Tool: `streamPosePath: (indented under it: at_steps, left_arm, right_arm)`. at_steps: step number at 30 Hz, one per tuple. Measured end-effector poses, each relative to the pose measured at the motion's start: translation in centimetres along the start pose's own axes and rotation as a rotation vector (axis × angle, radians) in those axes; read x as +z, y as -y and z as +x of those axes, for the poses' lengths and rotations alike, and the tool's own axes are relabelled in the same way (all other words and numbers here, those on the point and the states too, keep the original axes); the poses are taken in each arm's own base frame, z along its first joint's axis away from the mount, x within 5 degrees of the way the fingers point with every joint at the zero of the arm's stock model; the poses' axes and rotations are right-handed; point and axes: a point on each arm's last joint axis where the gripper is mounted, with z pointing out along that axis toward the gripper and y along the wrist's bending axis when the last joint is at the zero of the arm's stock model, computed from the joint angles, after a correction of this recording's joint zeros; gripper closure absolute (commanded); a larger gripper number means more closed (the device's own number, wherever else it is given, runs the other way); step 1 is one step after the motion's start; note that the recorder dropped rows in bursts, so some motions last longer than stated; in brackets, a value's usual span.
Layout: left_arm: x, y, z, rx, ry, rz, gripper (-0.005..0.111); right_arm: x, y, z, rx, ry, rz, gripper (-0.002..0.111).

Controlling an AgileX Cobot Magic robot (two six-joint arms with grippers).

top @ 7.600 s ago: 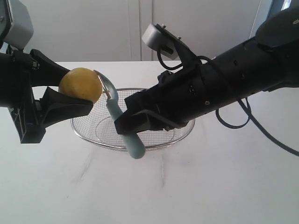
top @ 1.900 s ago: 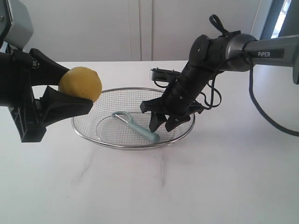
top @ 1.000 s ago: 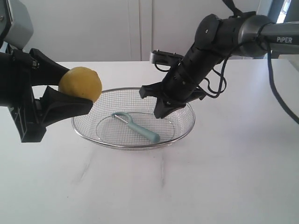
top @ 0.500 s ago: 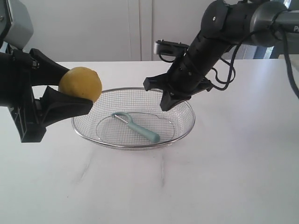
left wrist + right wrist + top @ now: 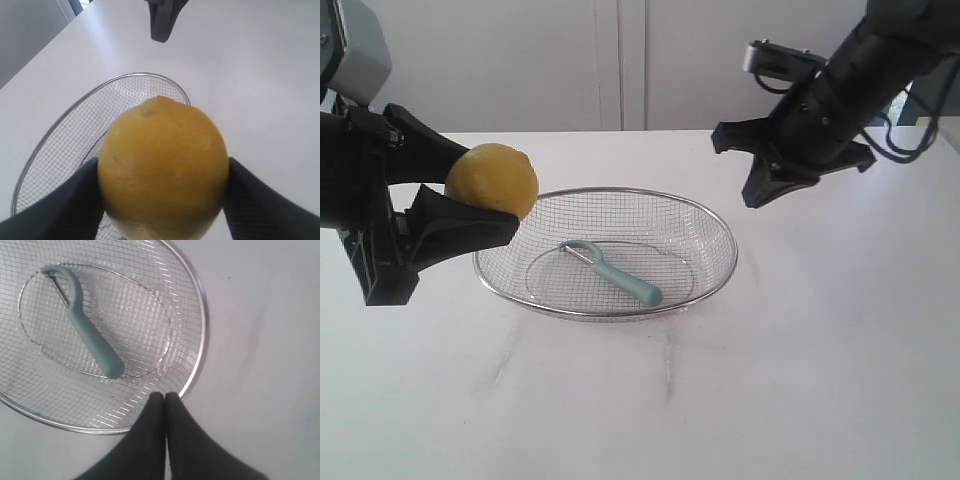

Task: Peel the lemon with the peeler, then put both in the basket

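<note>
The peeler [image 5: 610,270] lies flat in the wire mesh basket [image 5: 719,225], so that part is done. The right pincer [image 5: 757,197] hangs above the white surface [image 5: 790,380] just beyond the basket's rim, its fingers pressed together on nothing. The left pincer [image 5: 490,192] grips the lemon [image 5: 492,176] aloft at the basket's other end. The skin that shows looks unpeeled, and the lemon is not yet in the basket.

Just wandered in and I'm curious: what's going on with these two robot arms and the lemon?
The left gripper holds a yellow lemon in the air near the left end of a wire basket on the white table. The teal peeler lies inside the basket. The right gripper is shut, empty and raised off the basket's right side. The lemon is not in the basket yet.
</note>
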Motion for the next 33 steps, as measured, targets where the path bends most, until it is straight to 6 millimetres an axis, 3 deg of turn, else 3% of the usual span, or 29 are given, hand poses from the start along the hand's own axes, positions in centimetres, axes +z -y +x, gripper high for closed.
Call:
streamPosePath:
  at_steps: [10, 26, 33]
  left_arm:
    - [0.0, 0.0, 0.0, 0.0, 0.0, 0.0, 0.107]
    - [0.1, -0.8, 0.0, -0.12, 0.012, -0.087, 0.107]
    - [1.2, -2.1, -0.1, -0.165, -0.036, -0.091, 0.107]
  right_arm:
    - [-2.6, 3.7, 2.6, 0.088, 0.006, 0.067, 0.108]
    - [-2.4, 4.0, 2.9, 0.089, -0.003, 0.077, 0.108]
    - [-2.4, 4.0, 2.8, 0.089, 0.001, 0.078, 0.108]
